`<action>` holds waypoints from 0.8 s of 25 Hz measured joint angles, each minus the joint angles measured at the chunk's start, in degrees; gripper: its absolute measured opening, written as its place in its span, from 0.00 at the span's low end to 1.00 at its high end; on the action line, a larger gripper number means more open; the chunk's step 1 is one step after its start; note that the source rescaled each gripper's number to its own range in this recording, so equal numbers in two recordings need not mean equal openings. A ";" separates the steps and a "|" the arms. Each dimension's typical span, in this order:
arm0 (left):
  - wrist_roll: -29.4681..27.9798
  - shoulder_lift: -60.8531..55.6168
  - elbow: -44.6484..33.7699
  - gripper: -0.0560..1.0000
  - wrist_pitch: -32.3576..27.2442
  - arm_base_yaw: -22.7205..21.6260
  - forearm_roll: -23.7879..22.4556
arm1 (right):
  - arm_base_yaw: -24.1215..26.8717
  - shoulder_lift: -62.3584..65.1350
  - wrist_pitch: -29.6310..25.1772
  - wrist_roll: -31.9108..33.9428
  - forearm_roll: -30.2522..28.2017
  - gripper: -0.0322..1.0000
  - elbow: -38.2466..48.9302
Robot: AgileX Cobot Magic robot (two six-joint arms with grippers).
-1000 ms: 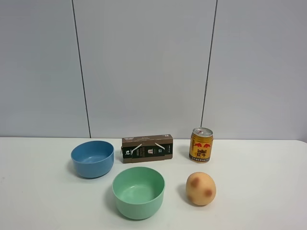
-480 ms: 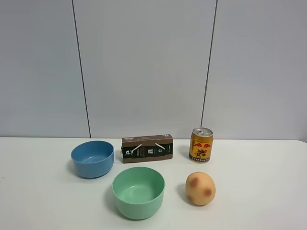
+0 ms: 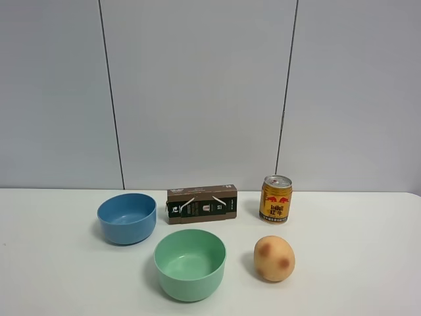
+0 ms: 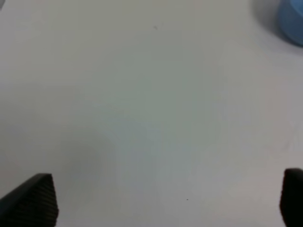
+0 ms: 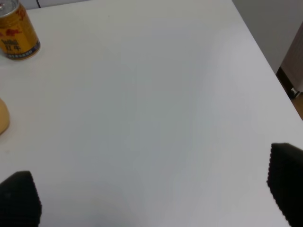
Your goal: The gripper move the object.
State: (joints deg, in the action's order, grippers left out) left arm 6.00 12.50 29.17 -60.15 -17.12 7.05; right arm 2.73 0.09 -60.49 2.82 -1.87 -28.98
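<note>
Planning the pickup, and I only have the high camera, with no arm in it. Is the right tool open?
Observer: Yes. The right wrist view shows the right tool open and holding nothing.
Operator: Does that camera see the peach?
Observer: Only a sliver of the peach at the picture's edge; the can is also in frame.
Operator: And the left tool?
Observer: The left tool is open too, over bare table, with the blue bowl in one corner of its view.
</note>
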 joint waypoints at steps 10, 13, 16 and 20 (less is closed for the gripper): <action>-0.20 -7.29 0.00 0.97 0.00 0.00 -0.05 | 0.00 0.00 0.00 0.00 0.00 1.00 0.00; -0.20 -10.49 0.00 0.97 -0.07 0.00 -0.05 | 0.00 0.00 0.00 0.00 0.00 1.00 0.00; -0.20 -12.54 0.00 0.97 -0.14 0.00 -0.05 | 0.00 0.00 0.00 0.00 0.00 1.00 0.00; -0.20 -12.87 -0.05 0.97 -0.32 0.00 -0.05 | 0.00 0.00 0.00 0.00 0.00 1.00 0.00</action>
State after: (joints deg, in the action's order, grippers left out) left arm 5.80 -0.37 29.12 -60.47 -17.12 7.00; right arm 2.73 0.09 -60.49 2.82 -1.87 -28.98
